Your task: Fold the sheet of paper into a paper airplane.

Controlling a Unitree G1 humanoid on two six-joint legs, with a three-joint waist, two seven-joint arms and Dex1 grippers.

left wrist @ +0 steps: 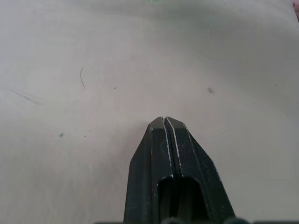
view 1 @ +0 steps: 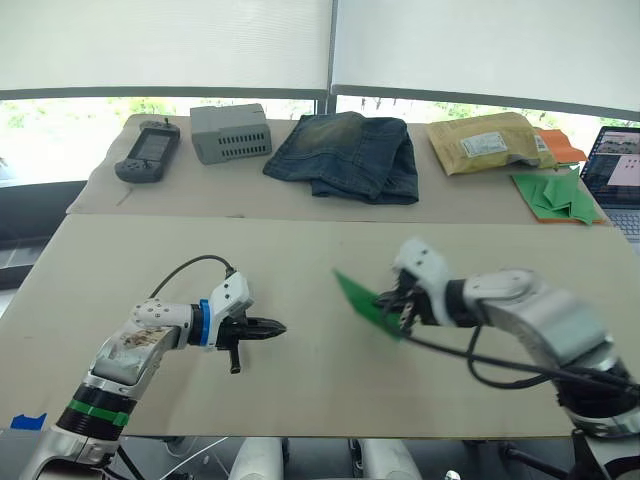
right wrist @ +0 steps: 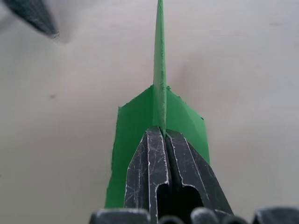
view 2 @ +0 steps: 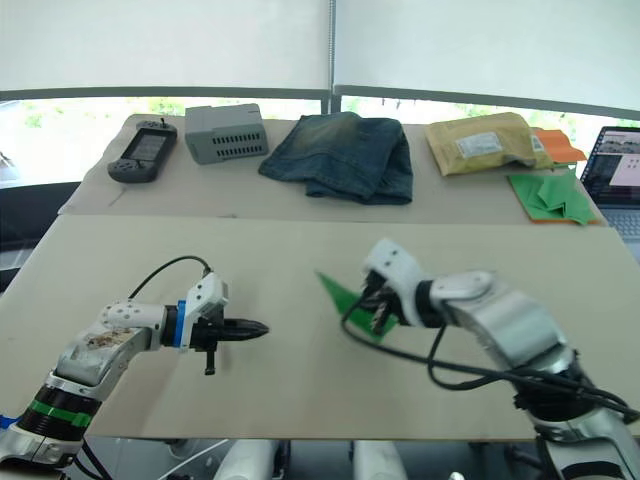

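The sheet of paper [view 1: 358, 296] is bright green and folded into a narrow pointed wedge, the paper airplane shape. It hangs just above the front table [view 1: 300, 400], its point toward my left arm. My right gripper [view 1: 388, 303] is shut on it near the middle of its length. In the right wrist view the fingers pinch the upright middle fold [right wrist: 160, 70], with a flap spread on each side. My left gripper [view 1: 278, 327] is shut on nothing, low over the table about a hand's width left of the paper's point. Its tip [right wrist: 32, 16] also shows in the right wrist view.
On the back table lie a black handheld device [view 1: 148, 152], a grey box [view 1: 231, 132], folded jeans [view 1: 348, 153], a yellow padded envelope [view 1: 487, 142] and a heap of green papers with an orange sheet [view 1: 553, 192]. A laptop [view 1: 615, 170] stands at the far right.
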